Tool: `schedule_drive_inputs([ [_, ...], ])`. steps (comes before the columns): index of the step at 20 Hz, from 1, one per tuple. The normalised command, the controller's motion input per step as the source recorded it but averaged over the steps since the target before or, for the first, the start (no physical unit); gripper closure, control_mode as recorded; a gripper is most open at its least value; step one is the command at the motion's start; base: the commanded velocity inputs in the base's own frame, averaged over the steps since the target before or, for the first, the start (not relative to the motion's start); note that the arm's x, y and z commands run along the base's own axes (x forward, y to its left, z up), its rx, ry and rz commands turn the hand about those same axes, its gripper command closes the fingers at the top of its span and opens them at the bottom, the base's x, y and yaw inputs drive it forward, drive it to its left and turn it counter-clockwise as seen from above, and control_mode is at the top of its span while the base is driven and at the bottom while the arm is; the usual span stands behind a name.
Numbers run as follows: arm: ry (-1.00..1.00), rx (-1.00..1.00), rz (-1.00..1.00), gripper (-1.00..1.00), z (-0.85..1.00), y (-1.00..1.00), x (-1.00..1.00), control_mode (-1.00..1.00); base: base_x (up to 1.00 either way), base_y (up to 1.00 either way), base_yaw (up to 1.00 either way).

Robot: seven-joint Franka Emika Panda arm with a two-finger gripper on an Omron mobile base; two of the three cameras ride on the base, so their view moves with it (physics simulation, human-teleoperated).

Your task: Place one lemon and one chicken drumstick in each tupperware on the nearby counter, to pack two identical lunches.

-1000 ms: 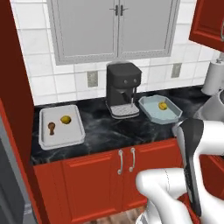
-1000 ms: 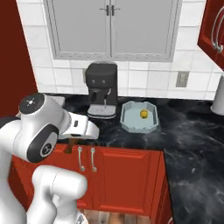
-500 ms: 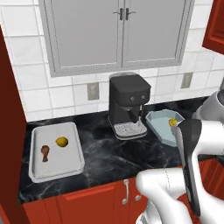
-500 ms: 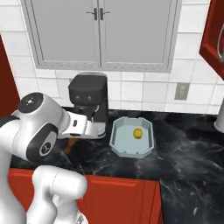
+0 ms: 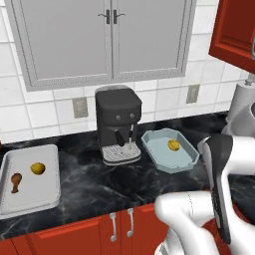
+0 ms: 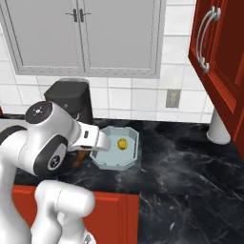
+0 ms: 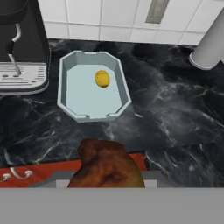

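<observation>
Counter (image 7: 175, 113): hand (image 7: 107, 175) clasps drumstick (image 7: 107, 164) before blue tupperware (image 7: 92, 94).

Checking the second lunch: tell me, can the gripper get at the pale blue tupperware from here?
Probably yes. In the hand view the pale blue tupperware lies open just ahead, holding a single lemon; bare counter lies between, and the drumstick sits at the gripper.

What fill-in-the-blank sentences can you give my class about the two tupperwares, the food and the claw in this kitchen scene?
1. The pale blue tupperware holds one ____.
2. The whitish-grey tupperware holds a lemon and a ____.
3. Between the two tupperwares stands a black ____.
4. The claw carries a brown ____.

Missing words: lemon; chicken drumstick; coffee machine; chicken drumstick
</observation>
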Motion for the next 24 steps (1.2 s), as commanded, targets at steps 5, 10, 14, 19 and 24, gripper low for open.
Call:
schedule_drive_inputs([
  [5,0.00,0.00,-0.02,1.00,0.00,-0.06,0.50,-1.00,0.00,0.00,0.00],
  [10,0.00,0.00,-0.01,1.00,0.00,0.00,0.53,-1.00,0.00,0.00,0.00],
  [14,0.00,0.00,0.00,1.00,-0.01,0.12,0.26,-1.00,0.00,0.00,0.00],
  [19,0.00,0.00,0.00,1.00,-0.30,0.22,0.03,-1.00,0.00,0.00,0.00],
  [24,-0.04,0.04,0.00,1.00,-0.59,0.19,0.01,-1.00,0.00,0.00,0.00],
])
